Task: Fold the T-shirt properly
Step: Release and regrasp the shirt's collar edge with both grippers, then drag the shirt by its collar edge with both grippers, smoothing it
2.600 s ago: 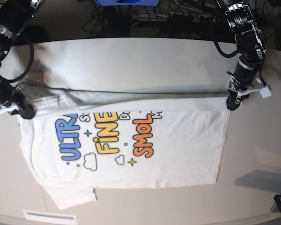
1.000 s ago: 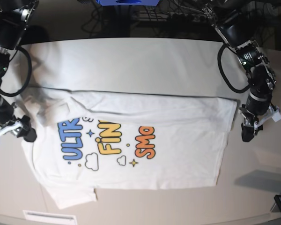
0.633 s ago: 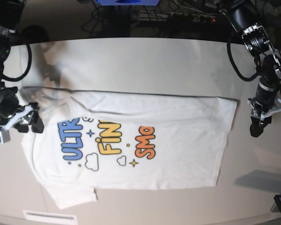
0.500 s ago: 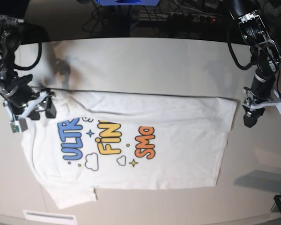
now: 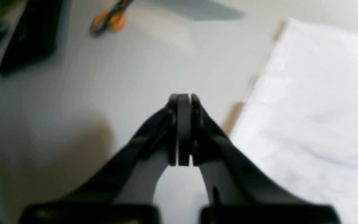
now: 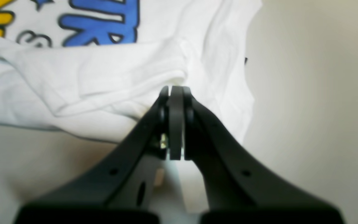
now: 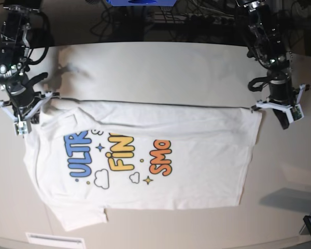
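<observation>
Ahead of my right gripper [image 6: 176, 124], matt black plastic, the T-shirt [image 6: 110, 74] is soft, creased white cloth. Beside my left gripper [image 5: 183, 130], the table [image 5: 104, 93] looks smooth and matt.

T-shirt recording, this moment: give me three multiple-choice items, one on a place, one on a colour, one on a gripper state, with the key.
1. Where is the left gripper?
A. over bare table beside the T-shirt's edge
B. on the printed words
C. under a sleeve

2. What colour is the "SMO" lettering?
A. green
B. orange
C. purple

3. How do the right gripper's jaws stand?
A. wide open
B. clamped on scissors
C. closed, empty

Key: 1 A, the left wrist view shows table under the tips with cloth off to one side. 2 B, the base view shows it orange. 3 C, the right wrist view shows the tips pressed together above the cloth.
</observation>
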`<act>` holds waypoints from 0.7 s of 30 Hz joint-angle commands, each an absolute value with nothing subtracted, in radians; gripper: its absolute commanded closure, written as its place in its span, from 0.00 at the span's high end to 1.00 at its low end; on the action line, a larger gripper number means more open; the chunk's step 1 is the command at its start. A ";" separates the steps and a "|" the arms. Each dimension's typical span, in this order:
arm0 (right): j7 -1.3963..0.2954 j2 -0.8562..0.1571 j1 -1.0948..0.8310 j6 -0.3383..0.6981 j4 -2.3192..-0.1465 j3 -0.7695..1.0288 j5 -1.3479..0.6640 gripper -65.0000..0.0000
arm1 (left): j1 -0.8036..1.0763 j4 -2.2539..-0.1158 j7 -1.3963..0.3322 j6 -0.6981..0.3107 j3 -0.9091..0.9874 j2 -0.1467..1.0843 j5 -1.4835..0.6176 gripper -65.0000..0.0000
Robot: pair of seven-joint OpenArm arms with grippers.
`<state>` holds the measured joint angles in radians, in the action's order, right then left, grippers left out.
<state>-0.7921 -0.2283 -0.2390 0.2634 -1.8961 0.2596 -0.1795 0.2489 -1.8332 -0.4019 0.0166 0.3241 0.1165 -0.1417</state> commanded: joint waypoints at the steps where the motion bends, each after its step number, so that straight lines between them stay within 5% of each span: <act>1: -0.746 -0.240 -0.228 0.263 -1.899 0.263 -0.173 0.01 | 0.240 -1.830 -0.354 0.018 0.311 0.125 -0.116 0.00; 21: -0.662 -0.248 -0.183 0.263 -1.699 0.263 -0.170 0.01 | 0.113 -1.532 -0.229 0.015 0.157 0.160 -0.097 0.00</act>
<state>-0.6842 -0.2321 -0.1940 0.2646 -1.6863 0.2592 -0.1696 0.1314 -1.5169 -0.2592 0.0063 0.1566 0.1478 -0.1009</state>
